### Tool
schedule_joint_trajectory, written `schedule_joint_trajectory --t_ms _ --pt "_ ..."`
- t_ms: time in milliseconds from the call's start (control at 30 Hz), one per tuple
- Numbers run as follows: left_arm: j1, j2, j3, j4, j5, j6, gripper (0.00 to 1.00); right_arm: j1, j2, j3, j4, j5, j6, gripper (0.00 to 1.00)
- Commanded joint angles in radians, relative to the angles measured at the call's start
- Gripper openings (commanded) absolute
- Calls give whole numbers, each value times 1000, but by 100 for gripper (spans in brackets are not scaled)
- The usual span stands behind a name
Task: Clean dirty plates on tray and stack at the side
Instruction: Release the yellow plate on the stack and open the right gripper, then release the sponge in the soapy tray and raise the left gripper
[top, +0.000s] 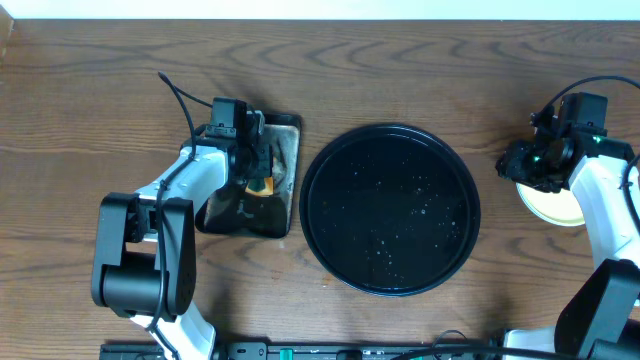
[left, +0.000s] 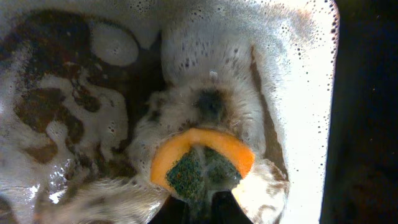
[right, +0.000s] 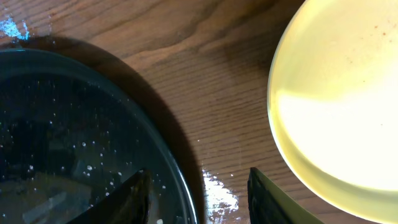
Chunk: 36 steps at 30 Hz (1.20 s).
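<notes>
The large round black tray (top: 390, 208) sits mid-table, wet with droplets and bearing no plates; its rim shows in the right wrist view (right: 163, 146). A pale yellow plate (top: 552, 203) lies on the table at the right, partly under my right arm; whether other plates lie beneath it is hidden. It looks clean in the right wrist view (right: 339, 99). My right gripper (right: 198, 186) is open and empty, between tray and plate. My left gripper (left: 208, 202) is shut on the green-and-orange sponge (left: 202, 165), held down in the soapy rectangular pan (top: 285, 130).
The pan holds foamy brownish water (left: 68, 124). A wet patch shines on the wood between tray and plate (right: 217, 190). The table's wood surface runs around everything.
</notes>
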Motion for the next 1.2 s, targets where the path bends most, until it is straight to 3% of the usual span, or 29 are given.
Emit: schedule_joint_trajectory --t_ms 0,100,133,167,200,267,333,500,867,933,967,1033,1167 --pt "1 -8 -3 7 -3 6 7 8 2 14 0 1 -11 48" --pt "1 -57 -3 14 -33 6 8 8 2 14 1 1 -11 48" --pt "1 -77 -3 14 -37 6 23 8 2 14 2 1 -11 48" --pt "1 -94 -3 13 -40 6 43 8 2 14 2 1 -11 48" --pt "1 -108 -3 9 -46 6 53 8 2 14 2 1 -11 48" --pt "1 -128 -3 -8 -55 6 64 8 2 14 2 1 -11 48" --pt "0 -130 -3 -35 -55 3 66 8 2 14 1 1 -11 48" --pt "-2 -127 -3 -119 -51 -32 65 8 2 14 0 1 -11 48" --pt "-4 -93 -48 -126 -52 -32 58 8 2 14 -1 1 -11 48" --pt "-4 -81 -63 -126 -52 -33 50 8 2 14 -1 1 -11 48" --pt "-4 -77 -67 -126 -52 -32 40 8 2 14 -1 1 -11 48" --pt "-4 -73 -70 -124 -52 -32 11 8 2 14 -1 1 -11 48" --pt "-4 -84 -70 -95 -51 -36 8 8 2 14 -5 1 -11 47"
